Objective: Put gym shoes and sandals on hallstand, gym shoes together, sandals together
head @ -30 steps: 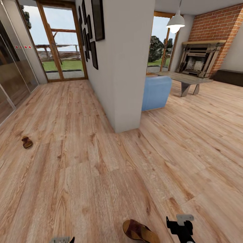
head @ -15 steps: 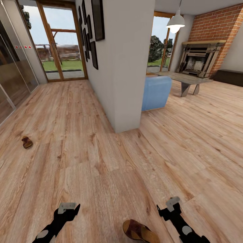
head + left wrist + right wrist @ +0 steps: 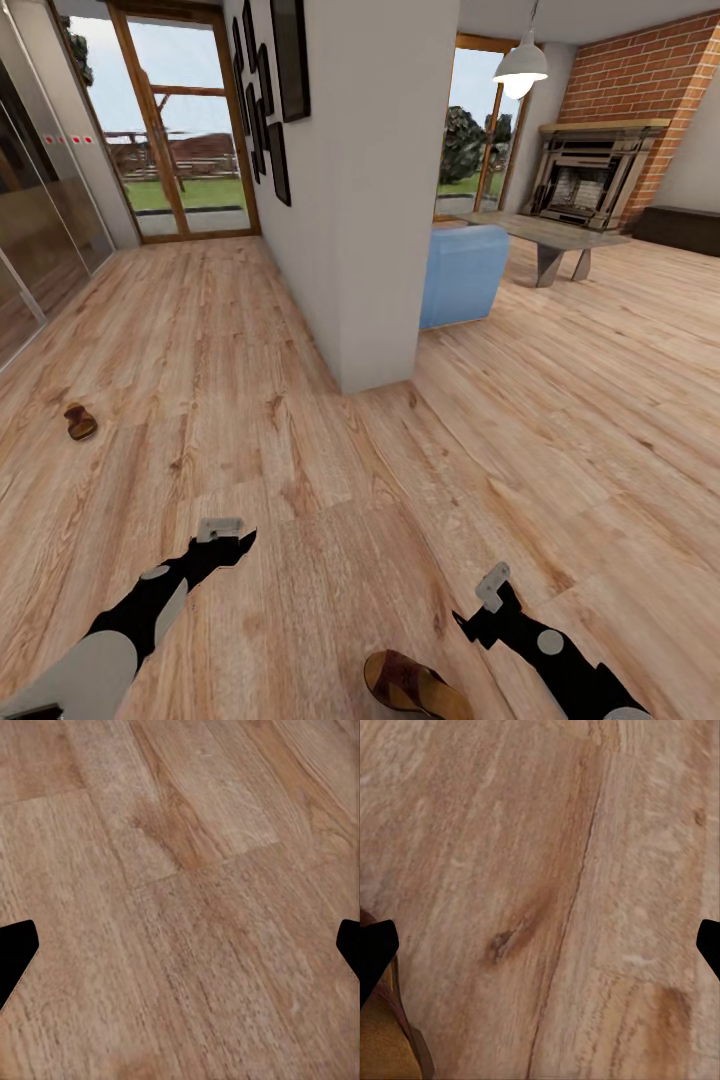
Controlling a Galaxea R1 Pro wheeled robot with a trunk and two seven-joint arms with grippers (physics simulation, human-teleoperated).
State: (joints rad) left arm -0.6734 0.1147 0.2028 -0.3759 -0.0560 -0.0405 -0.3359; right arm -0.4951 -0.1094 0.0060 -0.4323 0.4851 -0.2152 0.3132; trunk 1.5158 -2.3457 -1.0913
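While both arms hang over the floor (image 3: pixel 330 470), nothing's been grabbed.
Left gripper (image 3: pixel 228 538) and right gripper (image 3: pixel 482 605) both spread wide; one sandal (image 3: pixel 410 685) sits beside the right, another sandal (image 3: pixel 79 421) far left.

floor (image 3: pixel 300 450) open ahead | obst: wall (image 3: pixel 380 200) ctr, sandal (image 3: pixel 410 685) btwn arms

Black arms with grey round joint caps, pale grey-white forearm shell, small grey-tipped black claws
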